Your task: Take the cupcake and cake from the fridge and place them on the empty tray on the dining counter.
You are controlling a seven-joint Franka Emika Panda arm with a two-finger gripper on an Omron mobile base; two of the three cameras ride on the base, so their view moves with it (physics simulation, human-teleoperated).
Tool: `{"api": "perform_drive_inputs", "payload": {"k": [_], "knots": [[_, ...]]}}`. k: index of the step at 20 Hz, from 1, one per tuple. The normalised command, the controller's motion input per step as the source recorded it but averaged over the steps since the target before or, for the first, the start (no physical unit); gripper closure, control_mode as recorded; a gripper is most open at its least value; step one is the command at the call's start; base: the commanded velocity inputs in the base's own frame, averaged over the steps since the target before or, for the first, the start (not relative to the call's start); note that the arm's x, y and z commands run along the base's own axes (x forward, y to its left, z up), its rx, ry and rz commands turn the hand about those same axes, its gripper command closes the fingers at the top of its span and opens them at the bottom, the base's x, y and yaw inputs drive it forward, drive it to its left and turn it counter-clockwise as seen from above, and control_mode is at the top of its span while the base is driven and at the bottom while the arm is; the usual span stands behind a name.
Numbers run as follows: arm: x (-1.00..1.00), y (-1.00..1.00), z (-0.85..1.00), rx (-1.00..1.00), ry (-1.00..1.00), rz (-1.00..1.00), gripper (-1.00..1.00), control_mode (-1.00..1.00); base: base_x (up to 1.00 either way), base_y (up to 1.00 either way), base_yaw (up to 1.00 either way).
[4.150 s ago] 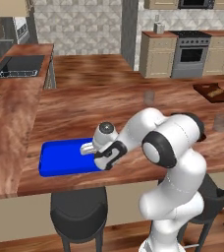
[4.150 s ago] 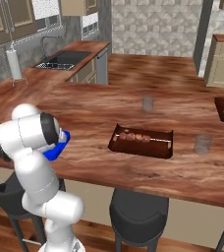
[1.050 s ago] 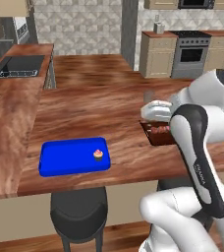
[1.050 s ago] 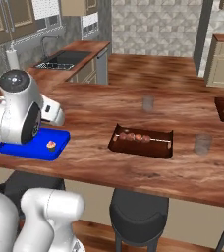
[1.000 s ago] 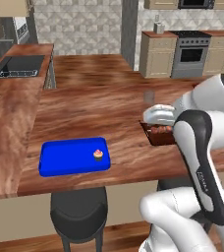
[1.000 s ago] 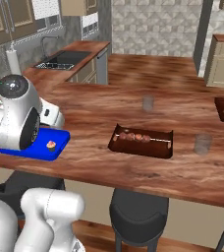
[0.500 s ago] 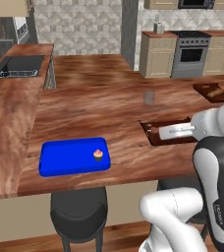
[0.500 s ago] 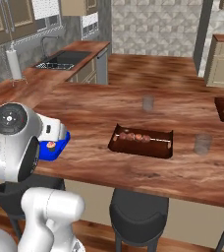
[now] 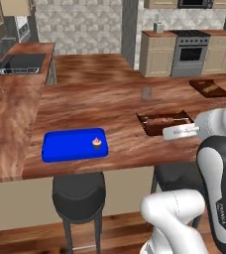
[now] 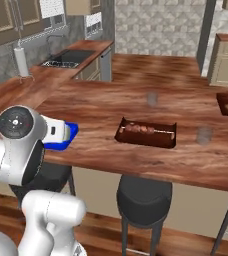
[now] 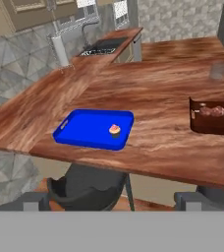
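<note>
Hand view: blue tray (image 11: 92, 129) near the front edge of the dining counter (image 11: 158, 98), with the cupcake (image 11: 115, 130) upright inside its right-hand end. Gripper (image 11: 112, 201) drawn back off the counter edge, jaws spread wide and empty, above a dark stool (image 11: 87, 187). Left base view: cupcake at the tray's right end, dark brown tray (image 9: 164, 121) of food well apart to the right.

A tiny dark brown cupcake with a pink top (image 9: 97, 143) stands upright inside the bright blue rectangular plastic tray (image 9: 60, 149), near one end. The tray lies flat on the long reddish-brown wood-grain dining counter (image 9: 100, 99), near its front edge.
</note>
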Motion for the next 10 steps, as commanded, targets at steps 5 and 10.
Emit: {"api": "perform_drive_inputs", "payload": {"k": [5, 10], "knots": [[0.00, 0.00, 0.00, 0.00, 0.00, 0.00, -1.00, 1.00, -0.99, -0.01, 0.00], [0.00, 0.00, 0.00, 0.00, 0.00, 0.00, -1.00, 1.00, -0.79, -0.67, 0.00]]}}
